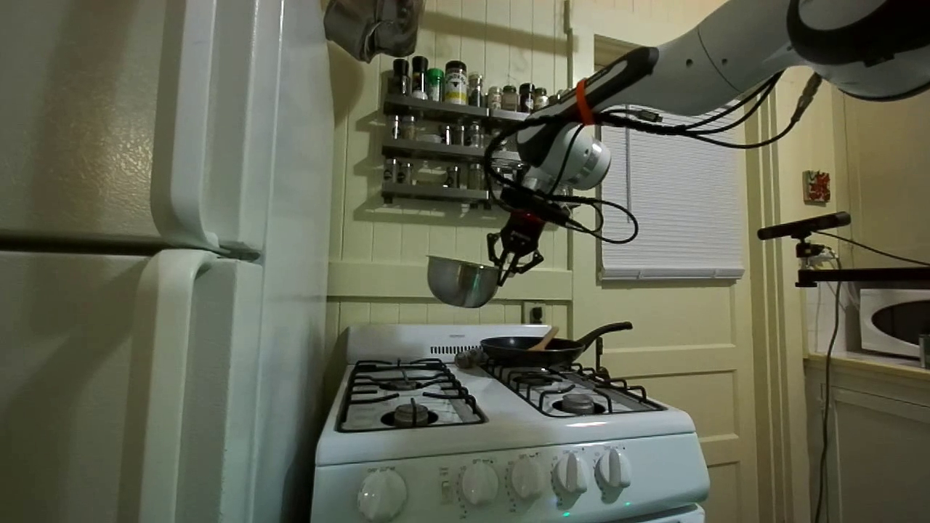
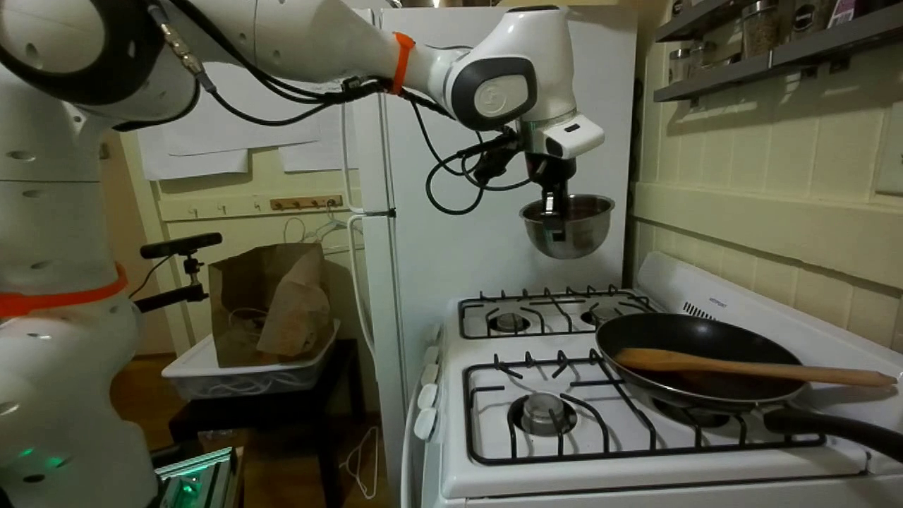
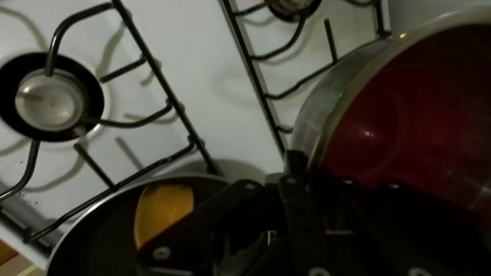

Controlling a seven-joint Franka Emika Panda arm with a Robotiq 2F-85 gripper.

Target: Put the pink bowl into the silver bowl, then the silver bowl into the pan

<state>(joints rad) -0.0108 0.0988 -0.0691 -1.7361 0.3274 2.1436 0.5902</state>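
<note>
- Nearest the wrist camera, the black gripper (image 3: 310,165) is pinched narrow on the side of the silver bowl (image 3: 337,88), with one finger outside the rim and one within.
- The silver bowl hangs in the air above the stove (image 1: 436,444), well apart from it; in an exterior view its rim dips slightly toward the gripper.
- The pink bowl (image 3: 406,126) sits inside the silver bowl, its deep pink surface filling most of the inside that shows in the wrist view.
- The pan (image 2: 698,328) rests on a black grate (image 3: 155,74) near the stove's back panel (image 1: 392,345), lower than the silver bowl and apart from it.
- A wooden spatula (image 2: 741,367) lies in the pan, its flat head inside and its handle out over the rim.
- The white arm (image 2: 317,42) reaches over the stove, bent down toward the gripper.
- A white fridge (image 1: 73,145) stands just beside the stove.
- Shelves (image 1: 436,107) with small jars (image 1: 456,83) hang on the cream wall (image 1: 363,240).
- In an exterior view, a brown paper bag (image 2: 296,310) stands in a pale tub (image 2: 282,381).
</note>
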